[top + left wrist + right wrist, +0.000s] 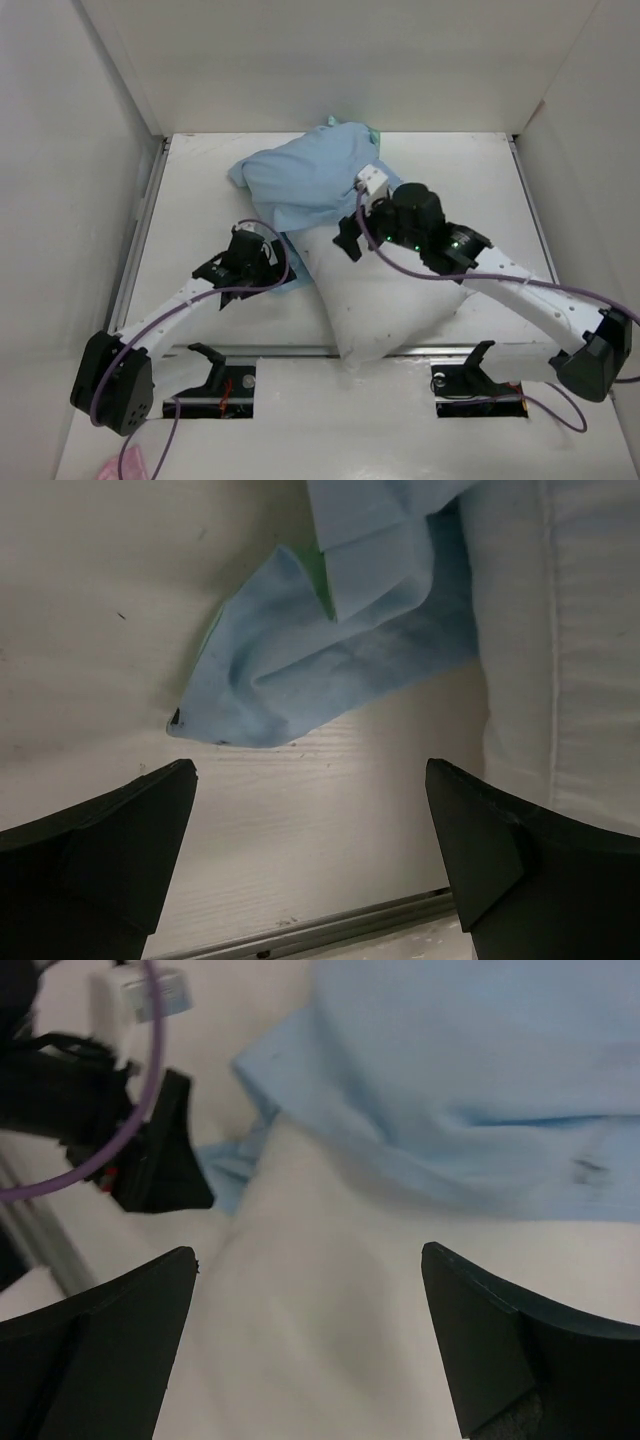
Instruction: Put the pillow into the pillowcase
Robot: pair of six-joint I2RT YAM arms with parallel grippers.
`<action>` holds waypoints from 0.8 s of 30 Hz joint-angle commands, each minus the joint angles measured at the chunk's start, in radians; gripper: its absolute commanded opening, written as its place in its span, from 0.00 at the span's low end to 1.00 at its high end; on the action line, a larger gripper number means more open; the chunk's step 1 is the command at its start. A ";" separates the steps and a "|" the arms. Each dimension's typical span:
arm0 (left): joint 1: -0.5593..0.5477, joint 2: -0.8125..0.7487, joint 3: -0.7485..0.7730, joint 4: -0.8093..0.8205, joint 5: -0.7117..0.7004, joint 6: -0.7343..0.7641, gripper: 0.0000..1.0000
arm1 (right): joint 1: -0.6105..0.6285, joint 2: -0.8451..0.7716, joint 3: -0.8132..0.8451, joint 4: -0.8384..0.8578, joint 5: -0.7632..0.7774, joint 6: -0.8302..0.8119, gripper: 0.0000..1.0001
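Plump white pillow (390, 310) lies on the table (200, 200), far end inside the soft, creased pale-blue pillowcase (310, 180); left gripper (310, 775) gapes wide near its floppy corner, empty; right gripper (308, 1255) spreads wide above the pillow, empty.

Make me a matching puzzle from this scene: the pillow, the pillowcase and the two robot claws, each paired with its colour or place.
1 pillow
2 pillowcase
3 left gripper
4 right gripper

A open, facing where pillowcase edge meets pillow
B white, near end uncovered
C open, facing a loose pillowcase corner on the table
D pale blue, bunched at the far end

Pairs: 1-B, 2-D, 3-C, 4-A.
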 commanded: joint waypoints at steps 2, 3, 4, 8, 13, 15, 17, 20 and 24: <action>0.005 -0.044 -0.109 0.259 0.085 -0.030 1.00 | 0.131 0.095 0.032 -0.122 0.028 -0.046 0.99; 0.005 -0.032 -0.123 0.284 0.085 -0.030 1.00 | 0.146 0.121 0.032 -0.113 0.057 -0.045 0.99; 0.005 -0.014 -0.136 0.310 0.085 -0.030 1.00 | 0.158 0.151 0.032 -0.104 0.103 -0.045 0.99; 0.005 0.092 -0.124 0.416 0.071 0.009 1.00 | 0.159 0.312 0.088 -0.065 0.256 0.008 0.99; 0.005 0.285 -0.035 0.416 0.000 0.040 1.00 | 0.159 0.462 0.130 -0.028 0.448 0.108 0.39; 0.005 0.377 -0.004 0.416 0.000 0.059 1.00 | 0.159 0.447 0.130 -0.028 0.532 0.161 0.00; 0.005 0.423 0.033 0.445 -0.009 0.069 0.92 | 0.159 0.369 0.099 0.027 0.522 0.148 0.00; 0.005 0.511 0.109 0.454 -0.009 0.080 0.50 | 0.159 0.286 0.099 0.039 0.467 0.123 0.00; -0.005 0.585 0.218 0.417 -0.020 0.120 0.00 | 0.159 0.215 0.099 0.084 0.433 0.114 0.00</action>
